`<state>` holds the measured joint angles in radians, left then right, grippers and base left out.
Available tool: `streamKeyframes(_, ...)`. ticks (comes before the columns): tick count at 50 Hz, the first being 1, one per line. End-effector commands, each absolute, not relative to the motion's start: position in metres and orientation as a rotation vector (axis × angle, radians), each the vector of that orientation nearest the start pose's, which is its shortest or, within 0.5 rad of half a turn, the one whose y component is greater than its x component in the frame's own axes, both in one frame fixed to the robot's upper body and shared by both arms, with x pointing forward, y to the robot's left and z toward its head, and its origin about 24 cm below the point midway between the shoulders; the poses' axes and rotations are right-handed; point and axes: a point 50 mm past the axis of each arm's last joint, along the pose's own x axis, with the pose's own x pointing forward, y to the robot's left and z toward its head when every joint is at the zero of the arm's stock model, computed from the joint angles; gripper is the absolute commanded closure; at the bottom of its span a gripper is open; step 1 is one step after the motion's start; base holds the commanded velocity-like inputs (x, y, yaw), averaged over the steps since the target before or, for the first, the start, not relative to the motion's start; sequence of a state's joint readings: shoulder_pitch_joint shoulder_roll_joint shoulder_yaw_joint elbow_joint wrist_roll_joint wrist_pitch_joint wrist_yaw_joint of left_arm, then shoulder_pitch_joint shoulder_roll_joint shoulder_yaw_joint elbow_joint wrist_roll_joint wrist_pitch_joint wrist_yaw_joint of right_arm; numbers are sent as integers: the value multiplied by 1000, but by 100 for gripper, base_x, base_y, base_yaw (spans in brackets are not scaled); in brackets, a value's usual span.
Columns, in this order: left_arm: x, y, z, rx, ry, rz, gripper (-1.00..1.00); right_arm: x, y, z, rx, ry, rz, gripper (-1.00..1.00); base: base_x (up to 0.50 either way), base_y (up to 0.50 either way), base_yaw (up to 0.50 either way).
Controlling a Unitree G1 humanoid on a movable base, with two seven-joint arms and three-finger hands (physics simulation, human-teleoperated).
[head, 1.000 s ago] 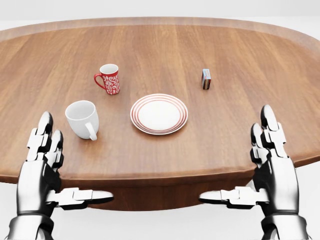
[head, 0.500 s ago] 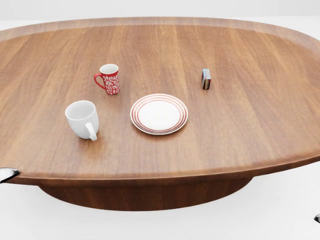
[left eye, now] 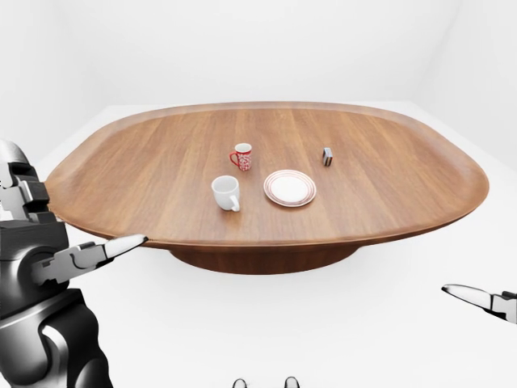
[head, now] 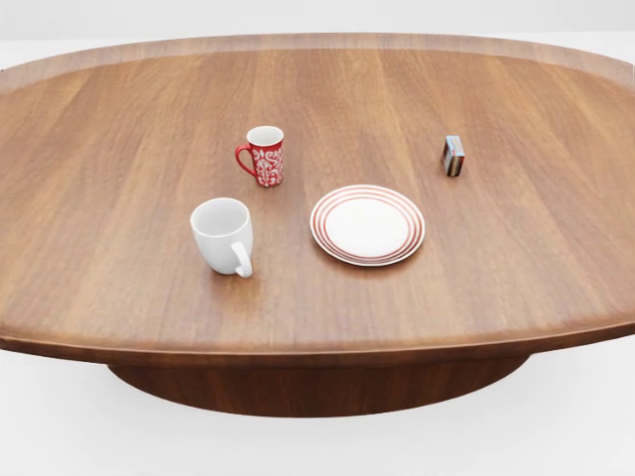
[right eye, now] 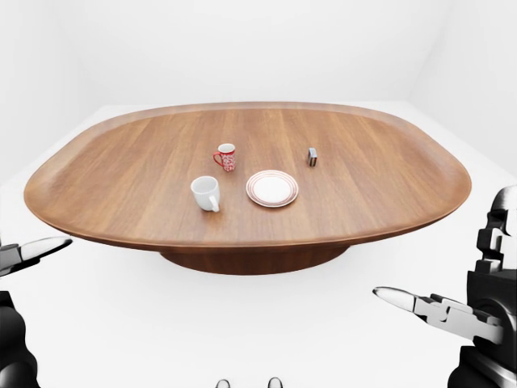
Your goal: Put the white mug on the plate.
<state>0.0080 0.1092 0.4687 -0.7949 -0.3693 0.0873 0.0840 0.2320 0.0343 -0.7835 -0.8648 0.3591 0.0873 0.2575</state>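
The white mug (head: pixel 222 233) stands upright on the wooden table (head: pixel 119 119), handle toward the bottom of the head view. Just right of it lies the red-ringed white plate (head: pixel 367 225), apart from the mug and with nothing on it. Neither hand shows in the head view. In the left-eye view my left hand (left eye: pixel 56 226) hangs open at the left edge, off the table's near rim and far from the mug. My right hand (right eye: pixel 460 275) is open at the lower right of the right-eye view, also short of the table. Both hands hold nothing.
A red patterned mug (head: pixel 266 155) stands above the white mug and to the plate's upper left. A small box (head: pixel 453 156) sits upright at the plate's upper right. The table is a wide oval on a central pedestal (left eye: pixel 258 260), with white floor around it.
Both hands have dropped out of the head view, where they were raised at the bottom corners. The whole picture has since shifted right, so the camera has moved; the table's things stay put.
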Motion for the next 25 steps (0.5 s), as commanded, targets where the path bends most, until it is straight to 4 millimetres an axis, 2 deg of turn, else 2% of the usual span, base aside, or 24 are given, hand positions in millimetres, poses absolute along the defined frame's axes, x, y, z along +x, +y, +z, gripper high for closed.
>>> streamKeyframes(1, 176, 240, 212, -115, -758, 322, -100, 120, -270, 185, -138, -591, -386, -100, 0, 50, 0)
streamKeyframes(15, 178, 240, 209, -119, -741, 320, -100, 121, -270, 182, -126, -580, -379, -100, 0, 49, 0)
streamKeyframes(25, 178, 239, 209, -115, -739, 320, -100, 124, -268, 179, -121, -564, -359, -100, 8, 3, 0)
